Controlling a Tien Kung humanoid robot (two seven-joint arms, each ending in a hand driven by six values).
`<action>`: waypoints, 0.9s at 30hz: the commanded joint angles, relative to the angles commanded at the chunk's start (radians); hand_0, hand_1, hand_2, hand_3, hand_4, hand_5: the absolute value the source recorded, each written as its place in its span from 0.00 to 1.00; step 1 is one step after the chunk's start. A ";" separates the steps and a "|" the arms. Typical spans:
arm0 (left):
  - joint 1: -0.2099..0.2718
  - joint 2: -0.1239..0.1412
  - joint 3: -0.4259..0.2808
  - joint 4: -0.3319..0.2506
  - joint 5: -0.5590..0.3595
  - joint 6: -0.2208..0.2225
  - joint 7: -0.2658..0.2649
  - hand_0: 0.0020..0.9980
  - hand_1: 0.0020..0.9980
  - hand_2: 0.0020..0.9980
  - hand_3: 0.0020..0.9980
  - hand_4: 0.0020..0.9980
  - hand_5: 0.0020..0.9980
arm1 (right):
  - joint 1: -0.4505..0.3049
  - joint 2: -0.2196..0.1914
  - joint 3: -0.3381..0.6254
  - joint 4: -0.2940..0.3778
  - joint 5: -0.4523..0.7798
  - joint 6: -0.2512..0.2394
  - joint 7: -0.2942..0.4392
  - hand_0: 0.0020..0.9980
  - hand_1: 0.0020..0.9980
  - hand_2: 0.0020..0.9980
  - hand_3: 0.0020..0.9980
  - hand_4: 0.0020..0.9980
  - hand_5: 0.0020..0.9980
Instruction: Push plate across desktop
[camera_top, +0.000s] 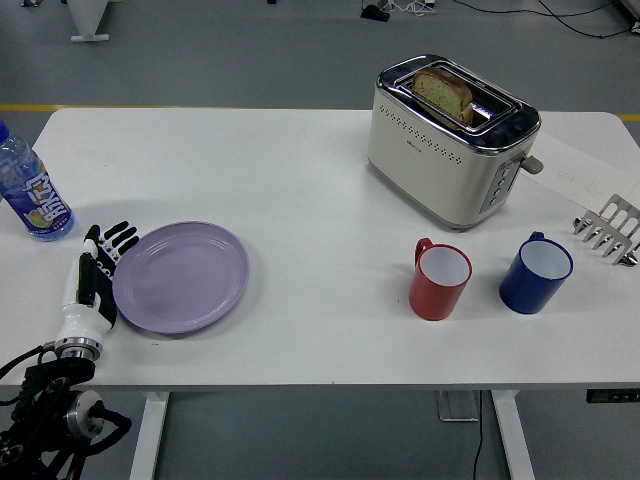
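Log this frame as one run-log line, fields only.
phase: push | left hand: open, flat against left rim of round lilac plate | plate: flat on white table | right hand: out of view

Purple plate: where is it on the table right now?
In the head view, the purple plate lies at the table's near left, the left hand against its left rim, the water bottle behind to the left.

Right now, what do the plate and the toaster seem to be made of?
The plate looks like glazed ceramic or melamine: even lilac colour, soft sheen, smooth rim. The toaster seems to be cream-painted metal with chrome trim: its top edges reflect brightly, its sides are matte.
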 joint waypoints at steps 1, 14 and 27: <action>0.000 0.000 0.010 0.000 -0.002 0.001 -0.002 0.80 0.78 0.75 0.67 0.55 1.00 | 0.000 0.000 0.000 0.000 0.000 0.000 0.000 0.57 0.48 0.63 0.64 0.42 0.60; 0.007 0.000 0.111 -0.017 -0.017 0.015 -0.017 0.80 0.78 0.75 0.66 0.55 1.00 | -0.006 0.000 0.006 0.002 -0.008 -0.005 -0.002 0.57 0.48 0.63 0.64 0.42 0.60; -0.010 0.000 0.151 -0.031 -0.035 0.020 -0.021 0.80 0.78 0.75 0.66 0.55 1.00 | -0.001 0.000 0.007 0.001 -0.012 -0.004 -0.002 0.57 0.48 0.63 0.64 0.42 0.60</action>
